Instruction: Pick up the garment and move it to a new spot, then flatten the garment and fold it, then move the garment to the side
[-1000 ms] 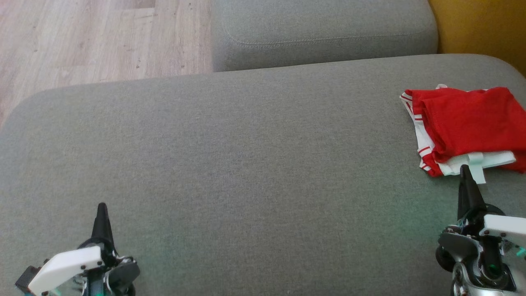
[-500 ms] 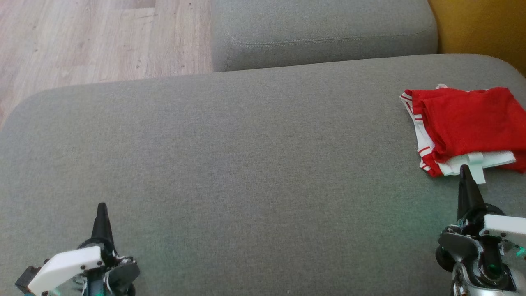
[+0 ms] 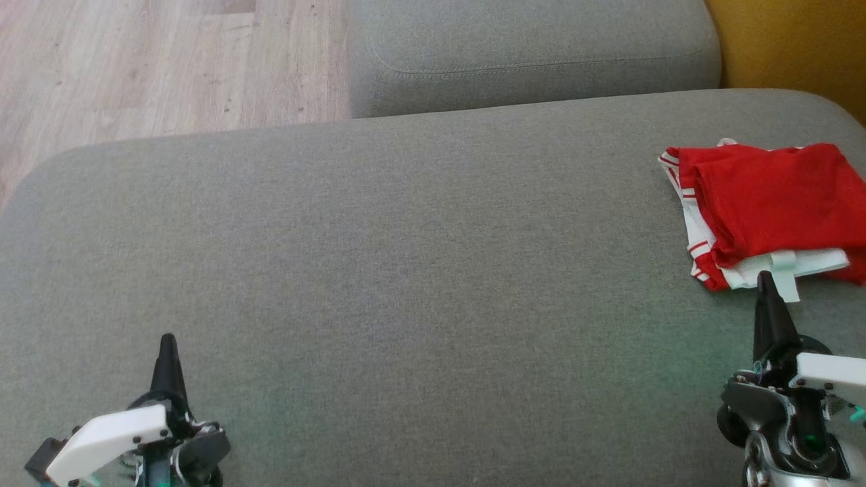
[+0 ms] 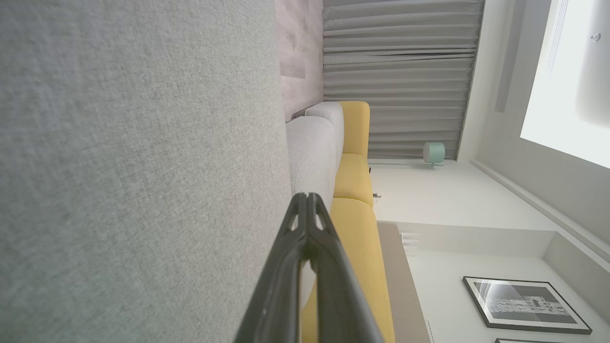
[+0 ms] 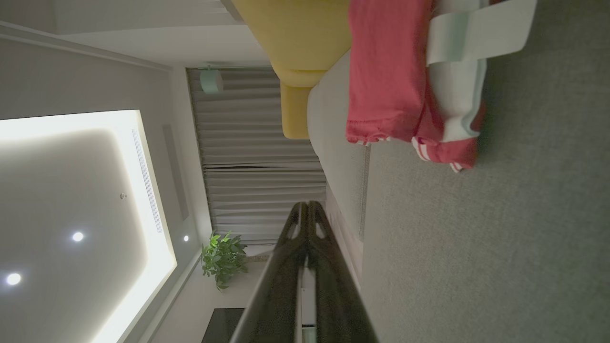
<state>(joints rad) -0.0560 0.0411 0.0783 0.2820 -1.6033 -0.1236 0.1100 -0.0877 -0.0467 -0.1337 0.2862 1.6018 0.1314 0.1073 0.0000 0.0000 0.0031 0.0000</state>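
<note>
folded red garment parked at the right edge, both grippers empty

the garment (image 3: 771,210) is lying on the big grey cushion (image 3: 406,270), way over on the right side and about mid depth. it's red with white striped trim and looks folded into a rough rectangle, with a pale strip (image 3: 785,270) sticking out of its near edge. in the right wrist view the garment (image 5: 386,71) shows as stacked layers, red over white.

the right gripper (image 3: 764,277) sits at the near right, fingers pinched together with nothing between them. you can see that clearly in its own wrist view (image 5: 307,204). its tip lines up with the garment's near edge right by that strip, but i honestly can't tell whether it touches the cloth or just sits in front of it.

the left gripper (image 3: 167,345) is at the near left, well apart from the garment, over bare cushion. its fingers are pressed closed too (image 4: 307,196), holding nothing.

there's a second grey cushion (image 3: 528,54) on the far side, wood floor (image 3: 135,61) at the far left, and something yellow (image 3: 791,40) at the far right.
</note>
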